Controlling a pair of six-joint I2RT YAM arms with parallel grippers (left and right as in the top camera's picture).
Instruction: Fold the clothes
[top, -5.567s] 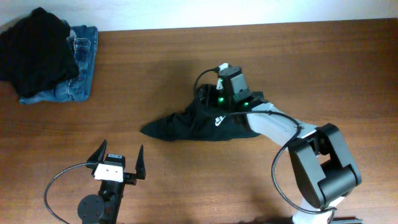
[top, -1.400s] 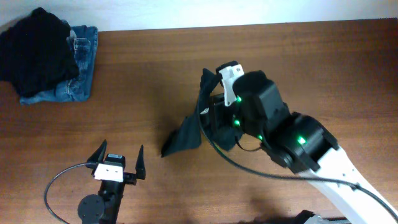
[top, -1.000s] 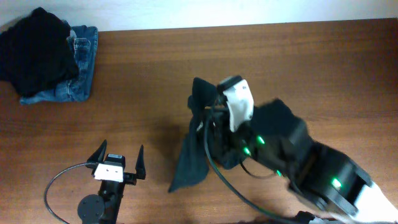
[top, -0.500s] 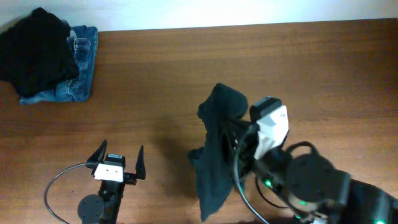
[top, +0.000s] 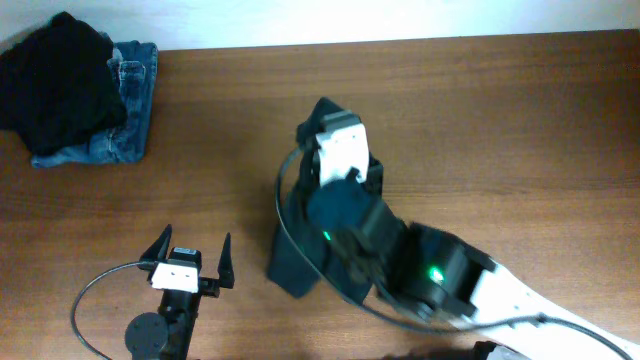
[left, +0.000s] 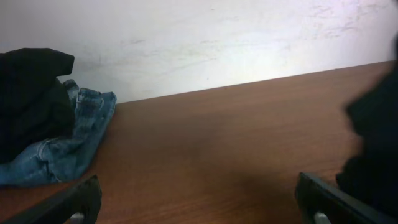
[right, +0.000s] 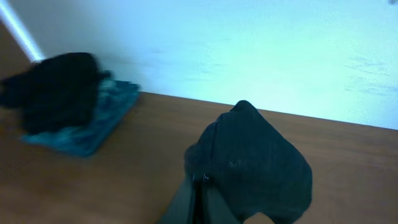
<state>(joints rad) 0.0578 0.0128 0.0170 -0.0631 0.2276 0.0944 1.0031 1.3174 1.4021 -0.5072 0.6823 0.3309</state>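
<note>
As it is pinched at one bunched end by the clenched right gripper (right: 200, 186), the T-shirt (top: 292, 262) is seen as a narrow, gathered strip rather than a spread sheet. In the overhead view it is placed just below the middle of the frame, largely covered by the right arm (top: 400, 260); its long axis is run from the gripped end near the white wrist toward the lower edge, tipped a little to the left, with the free end pointed down-left. Whether that free end is touching the table (top: 520, 100) cannot be told. In the right wrist view the cloth is shown humped over the fingertips, filling the lower centre. In the left wrist view a blurred dark edge of it is caught at the far right. The left gripper (top: 197, 240) is set at the lower left, jaws spread wide and nothing held, well apart from the shirt. Blue jeans (top: 125, 115) are piled under a black garment (top: 60, 75) at the upper left corner.
</note>
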